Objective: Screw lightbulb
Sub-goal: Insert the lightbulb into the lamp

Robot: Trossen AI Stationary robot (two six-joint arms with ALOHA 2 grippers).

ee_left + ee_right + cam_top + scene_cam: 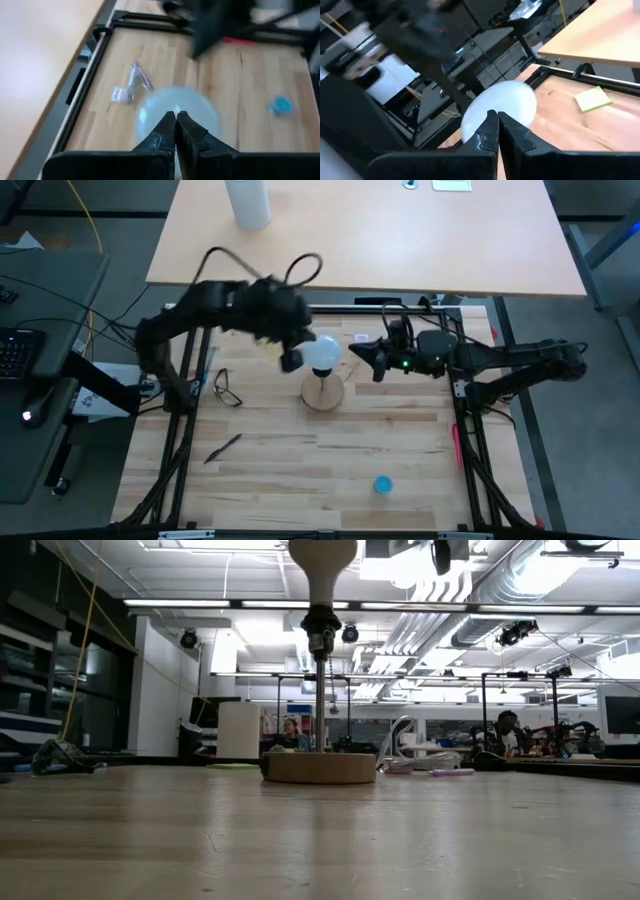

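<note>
- Your left gripper (292, 352) sits just to the left of the lightbulb (324, 352), right up against it in the high view. In the left wrist view, its two dark fingers (162, 131) are pressed together with nothing between them, and the bulb (177, 111) shows as a pale blur past their tips.
- Your right gripper (356, 356) reaches in from the right side and stops just beside the bulb. In the right wrist view, its fingers (487, 131) are together too, with nothing held, and the white globe (501, 106) is right past them.
- The lightbulb stands upright over the round wooden base (322, 392), near the middle of the table (280, 470). From the low view you see the bulb's neck (322, 565) at the top, pointing down into the dark socket (320, 635) on a thin post above the wooden disc (319, 767).
- You cannot tell from these views how far the bulb is screwed in.
- Farther out on the table, you have a pair of glasses (226, 388) to the left of the base, a dark pen (222, 448) nearer the front left, and a small blue thing (383, 484) at the front right.
- A tall white cylinder (248, 202) stands on the other table at the back.
- A green sticky note (593, 98) lies on the wood in the right wrist view.
</note>
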